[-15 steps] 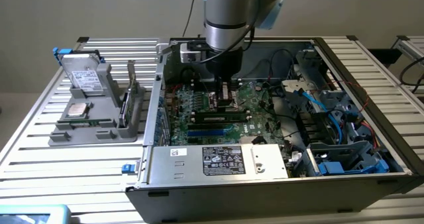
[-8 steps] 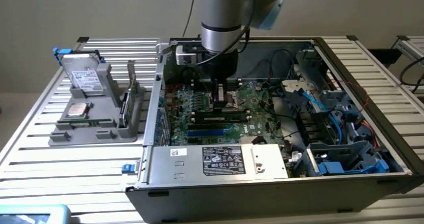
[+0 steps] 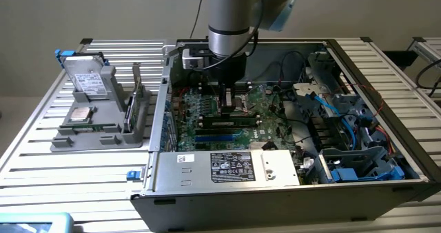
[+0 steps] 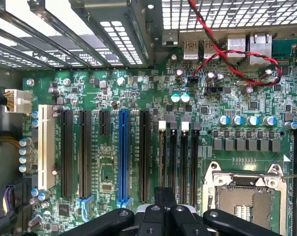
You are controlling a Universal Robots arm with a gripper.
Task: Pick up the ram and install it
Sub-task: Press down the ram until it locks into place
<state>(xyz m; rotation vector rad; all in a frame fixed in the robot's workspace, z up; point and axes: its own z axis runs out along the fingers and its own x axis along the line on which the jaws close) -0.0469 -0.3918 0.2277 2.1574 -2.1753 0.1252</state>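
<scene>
While the install step is looking to be in hand rather than the pick-up, the near edge of the ribbed aluminium desk [image 3: 82, 202] is carrying the open grey steel computer case [image 3: 276, 202], with a boxy silver power supply bearing a white label [image 3: 231, 167] sitting at its near wall.

Just beyond it, a glossy blue plastic expansion slot is running across the green motherboard [image 3: 189, 124]. Beyond that, a long, thin, dark-chipped green stick, which I am taking for the ram [image 3: 231, 123], is lying along the black memory slots [image 4: 183, 157]; whether it is fully seated I cannot tell.

The black metal claw [image 3: 224, 105] is hanging just beyond and above that stick with its jaws pressed together, gripping nothing that I can make out. Finishing, by my judgement, is calling for straight, even downward pressure along the thin board until both end latches are closing, since a flexible stick is tolerating no tilt.

On the exterior view's left, a grey moulded plastic tray [image 3: 96, 137] is holding a boxy silver hard drive [image 3: 88, 80] and an upright card [image 3: 136, 96].

Farther off, a square metal processor socket [image 4: 247, 189] and twisted red-and-black wires [image 4: 227, 54] are lying near the perforated far wall.
</scene>
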